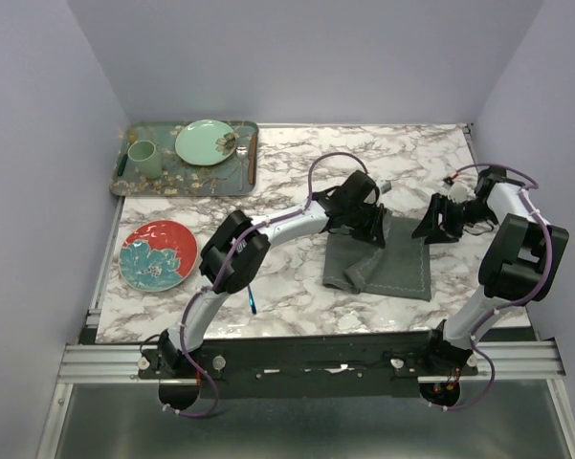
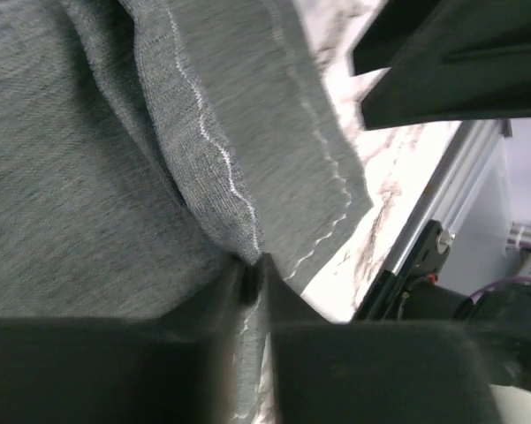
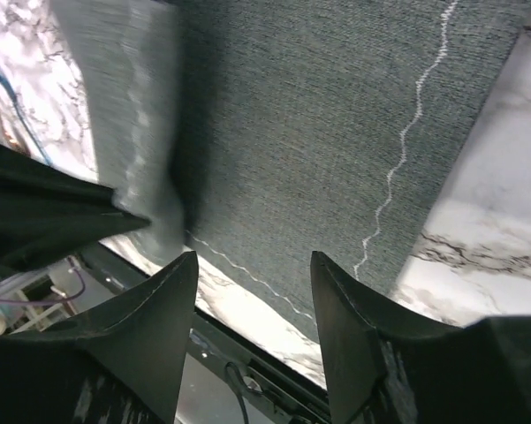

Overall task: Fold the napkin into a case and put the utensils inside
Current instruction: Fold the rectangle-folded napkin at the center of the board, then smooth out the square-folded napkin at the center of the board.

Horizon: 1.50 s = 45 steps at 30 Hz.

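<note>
On marbled surface (image 1: 297,287), woven grey napkin (image 1: 392,263) lay folded.
Left end effector (image 2: 250,276) pinched its stitched fold; right end effector (image 3: 254,261) stood wide.

Looking down from high up, from the near edge, on the whole marble table (image 1: 421,163). Looking from each wrist, very close, onto the dark grey napkin (image 1: 387,256). Shared by all three: that napkin.

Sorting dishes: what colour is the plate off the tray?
Plate: red, teal flower; top external view.
</note>
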### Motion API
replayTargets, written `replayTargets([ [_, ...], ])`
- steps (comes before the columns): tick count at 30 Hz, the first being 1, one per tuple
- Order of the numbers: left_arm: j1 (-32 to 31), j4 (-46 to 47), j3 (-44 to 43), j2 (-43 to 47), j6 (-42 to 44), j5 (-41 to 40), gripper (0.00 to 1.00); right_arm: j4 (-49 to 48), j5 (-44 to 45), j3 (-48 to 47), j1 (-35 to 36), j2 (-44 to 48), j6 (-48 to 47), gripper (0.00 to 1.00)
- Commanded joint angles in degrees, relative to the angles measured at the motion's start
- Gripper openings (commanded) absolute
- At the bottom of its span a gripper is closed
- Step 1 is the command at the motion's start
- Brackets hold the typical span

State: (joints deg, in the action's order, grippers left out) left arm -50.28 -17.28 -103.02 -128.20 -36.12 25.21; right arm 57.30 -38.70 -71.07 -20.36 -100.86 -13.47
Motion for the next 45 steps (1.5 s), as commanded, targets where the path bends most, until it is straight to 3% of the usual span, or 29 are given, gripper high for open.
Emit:
replayTargets([
  [1,0.4,9.6,0.8,1.0,-7.1,5.1,0.47,-1.1,-4.6,0.1,-0.3,-1.6,2.0,0.61],
  [3,2.1,12.0,3.8,3.6,-6.9,5.9,0.67,-2.3,-5.3,0.8,-0.3,-1.8,3.8,0.57],
  [7,6.4,11.8,13.7,13.0,-5.0,6.3,0.73,-3.9,-5.0,0.9,0.5,-2.9,5.0,0.55],
  [13,12.7,6.7,24.5,19.9,2.6,2.8,0.68,-4.4,4.1,-0.7,2.3,-6.5,6.4,0.54],
  [19,19.8,7.9,33.4,24.1,5.3,5.6,0.61,-4.3,9.7,-4.4,5.4,-9.6,5.0,0.54],
  [26,25.8,5.4,38.2,29.3,10.2,6.0,0.61,-3.1,14.7,-11.7,12.6,-17.5,4.9,0.54],
  [33,29.4,3.0,39.9,31.6,12.1,6.0,0.60,-1.5,12.6,-21.6,17.2,-23.0,7.6,0.53],
  [39,29.4,4.3,41.3,32.9,11.6,6.1,0.59,-1.8,10.9,-22.7,17.7,-17.8,7.8,0.53],
  [45,29.5,5.9,42.8,34.2,10.3,6.0,0.59,-6.5,12.7,-6.6,17.7,-3.6,9.4,0.49],
])
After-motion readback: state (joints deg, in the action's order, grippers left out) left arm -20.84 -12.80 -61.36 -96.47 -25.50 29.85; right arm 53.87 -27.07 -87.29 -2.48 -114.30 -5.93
